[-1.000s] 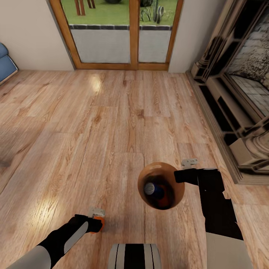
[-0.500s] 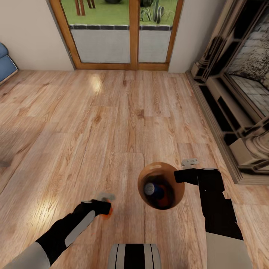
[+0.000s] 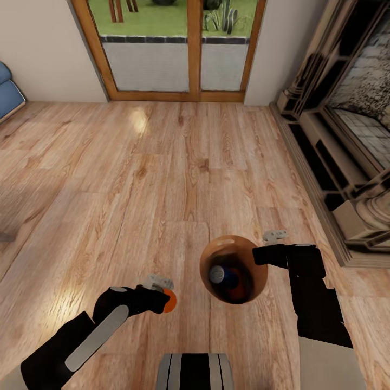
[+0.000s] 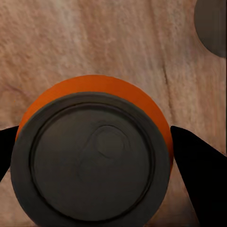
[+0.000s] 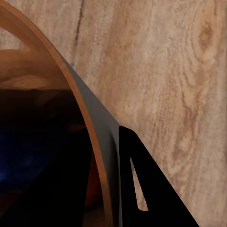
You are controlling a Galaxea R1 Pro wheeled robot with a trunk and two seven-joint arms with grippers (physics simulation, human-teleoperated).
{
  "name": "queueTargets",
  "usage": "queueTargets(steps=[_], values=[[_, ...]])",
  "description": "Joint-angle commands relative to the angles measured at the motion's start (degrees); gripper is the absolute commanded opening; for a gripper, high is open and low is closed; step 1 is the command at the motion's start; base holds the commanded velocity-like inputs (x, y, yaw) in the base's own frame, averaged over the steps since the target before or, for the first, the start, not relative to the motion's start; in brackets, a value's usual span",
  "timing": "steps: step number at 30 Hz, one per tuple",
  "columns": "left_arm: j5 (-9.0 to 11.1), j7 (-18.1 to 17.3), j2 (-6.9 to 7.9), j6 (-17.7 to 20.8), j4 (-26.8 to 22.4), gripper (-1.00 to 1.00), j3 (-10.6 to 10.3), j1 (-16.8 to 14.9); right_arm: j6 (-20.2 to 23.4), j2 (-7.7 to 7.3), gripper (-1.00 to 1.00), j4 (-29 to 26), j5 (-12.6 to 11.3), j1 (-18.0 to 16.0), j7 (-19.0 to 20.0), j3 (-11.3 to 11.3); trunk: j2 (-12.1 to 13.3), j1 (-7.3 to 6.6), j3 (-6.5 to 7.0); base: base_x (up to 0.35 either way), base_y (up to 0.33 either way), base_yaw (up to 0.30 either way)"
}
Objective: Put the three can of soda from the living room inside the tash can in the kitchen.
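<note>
An orange can of soda [image 3: 169, 301] is held above the wood floor, with my left gripper [image 3: 161, 293] shut on it. In the left wrist view its grey top [image 4: 92, 161] sits between the two black fingers [image 4: 195, 165], the orange side [image 4: 94, 84] showing beyond. The brown tash can [image 3: 233, 250] hangs just right of that can, and my right gripper [image 3: 260, 251] is shut on its rim. Inside the dark bin lie a grey can end [image 3: 216, 273] and an orange can body [image 3: 236, 293]. The right wrist view has the coppery rim [image 5: 56, 61] close up and one finger [image 5: 142, 189] outside the wall.
Wood-framed glass doors [image 3: 173, 49] stand in the far wall. A stone fireplace [image 3: 346, 135] runs along the right side. A blue sofa corner [image 3: 8, 92] shows at the left edge. My own base [image 3: 195, 371] is at the bottom.
My left arm has carried the orange can to the right and slightly forward, closer to the tash can. The right arm and the bin have stayed still.
</note>
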Motion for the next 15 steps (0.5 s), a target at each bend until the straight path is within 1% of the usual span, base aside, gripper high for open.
queueTargets(steps=[1,2,3,4,5,6,7,8,9,11,15], values=[[-0.2,-2.8,0.04,0.9,-0.1,-1.00,0.4,0.0,0.3,0.01,-1.00,0.0,-0.8,0.0,0.0,0.0,0.0,0.00,0.00,0.000,0.000,0.000],[-0.2,-5.2,0.15,1.2,-0.2,-1.00,1.2,0.0,0.3,0.01,-1.00,0.0,-0.8,0.0,0.0,0.0,0.0,0.00,0.00,0.000,0.000,0.000],[-0.2,-9.9,0.27,2.2,-0.2,-1.00,4.3,0.0,0.3,0.01,-1.00,0.0,-0.8,0.0,0.0,0.0,0.0,0.00,0.00,0.000,0.000,0.000],[-0.2,-11.5,0.34,2.8,-0.2,-1.00,5.8,0.0,0.3,0.01,-1.00,0.0,-0.8,0.0,0.0,0.0,0.0,0.00,0.00,0.000,0.000,0.000],[-0.1,-18.1,0.75,5.9,-0.2,-1.00,12.5,0.0,0.3,0.01,-1.00,0.0,-0.8,0.0,0.0,0.0,0.0,0.00,0.00,0.000,0.000,0.000],[-0.1,-21.4,1.13,7.2,-0.2,-1.00,15.7,0.0,0.3,0.01,-1.00,0.0,-0.8,0.0,0.0,0.0,0.0,0.00,0.00,0.000,0.000,0.000],[-0.1,-24.4,1.81,8.1,-0.2,-1.00,18.5,0.0,0.3,0.01,-1.00,0.0,-0.8,0.0,0.0,0.0,0.0,0.00,0.00,0.000,0.000,0.000],[-0.2,-29.0,3.77,9.0,-0.2,-1.00,22.0,0.0,0.3,0.02,-1.00,0.0,-0.8,0.0,0.0,0.0,0.0,0.00,0.00,0.000,0.000,0.000],[-0.2,-31.2,5.21,9.3,-0.2,-1.00,23.3,0.0,0.3,0.01,-1.00,0.0,-0.8,0.0,0.0,0.0,0.0,0.00,0.00,0.000,0.000,0.000],[-0.2,-32.8,6.63,9.4,-0.2,-1.00,24.2,0.0,0.3,0.01,-1.00,0.0,-0.8,0.0,0.0,0.0,0.0,0.00,0.00,0.000,0.000,0.000],[-0.2,-36.8,7.77,9.5,-0.2,-1.00,24.9,0.0,0.3,0.01,-1.00,0.0,-0.8,0.0,0.0,0.0,0.0,0.00,0.00,0.000,0.000,0.000]])
